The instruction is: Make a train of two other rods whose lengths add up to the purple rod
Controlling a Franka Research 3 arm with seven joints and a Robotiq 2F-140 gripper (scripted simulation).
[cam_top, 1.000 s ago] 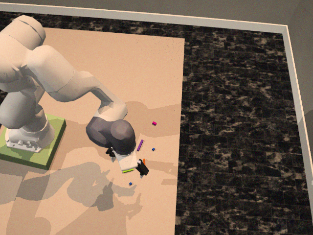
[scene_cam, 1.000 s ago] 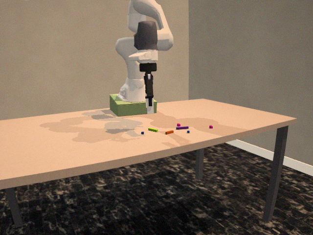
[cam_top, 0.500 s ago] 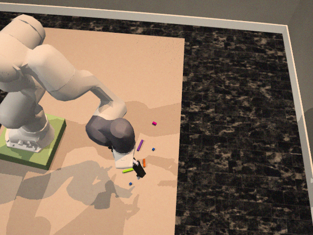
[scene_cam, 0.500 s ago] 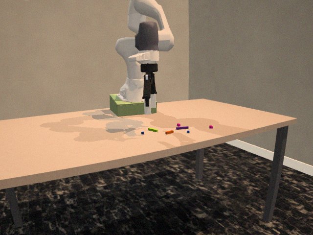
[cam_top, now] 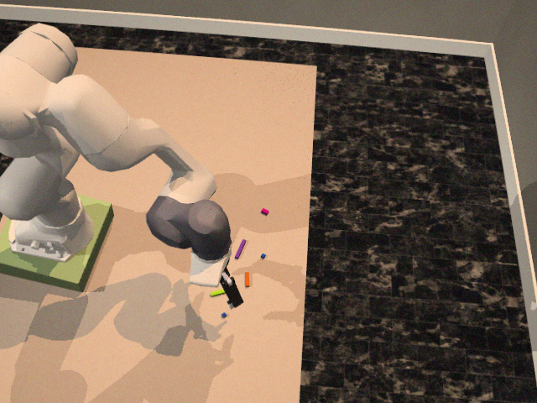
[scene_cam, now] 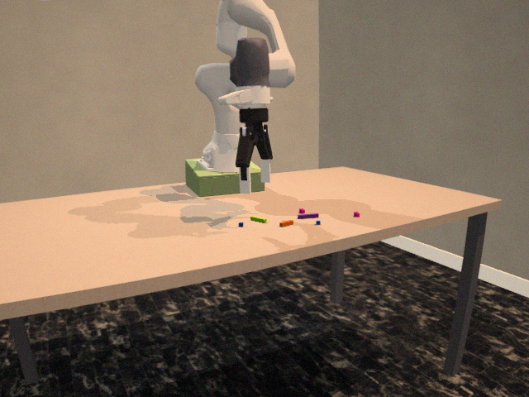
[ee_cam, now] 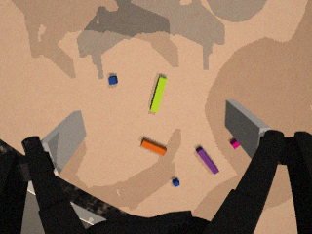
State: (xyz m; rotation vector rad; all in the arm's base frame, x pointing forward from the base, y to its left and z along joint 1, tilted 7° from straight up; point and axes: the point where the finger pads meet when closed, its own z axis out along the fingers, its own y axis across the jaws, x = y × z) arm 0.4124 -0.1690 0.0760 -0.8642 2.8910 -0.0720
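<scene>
Fingers of my gripper (scene_cam: 255, 187) (ee_cam: 158, 138) stand spread as wide as they go, with nothing between them, and I hang above the counter (cam_top: 195, 78) (scene_cam: 149, 239) (ee_cam: 34, 107). Below me in the wrist view, the lime rod (cam_top: 216, 293) (scene_cam: 258, 219) (ee_cam: 158, 95) lies flat, near the orange rod (cam_top: 247, 279) (scene_cam: 286, 223) (ee_cam: 154, 147) but apart from it and turned another way. One blue cube (cam_top: 223, 315) (scene_cam: 240, 224) (ee_cam: 113, 80) sits near the lime rod, on the side away from the purple rod (cam_top: 240, 248) (scene_cam: 307, 216) (ee_cam: 208, 160). That purple rod lies slantwise beyond the orange one. A second blue cube (cam_top: 263, 255) (scene_cam: 318, 222) (ee_cam: 175, 182) rests near it, touching nothing. On the purple rod's other side is a magenta block (scene_cam: 302, 211) (ee_cam: 235, 143); another magenta block (cam_top: 264, 211) (scene_cam: 356, 214) sits well apart from the rest. No two rods are joined end to end. Farther out, my arm stands on a green base (cam_top: 97, 229) (scene_cam: 231, 186).

From my remote seat: I have turned the black claw with pale grey fingertips (scene_cam: 255, 181) about its upright axis | exterior view: its two fingers, nearly in line a second ago, now show side by side | top view: the orange rectangular rod (cam_top: 247, 279), partly covered then, now shows whole
</scene>
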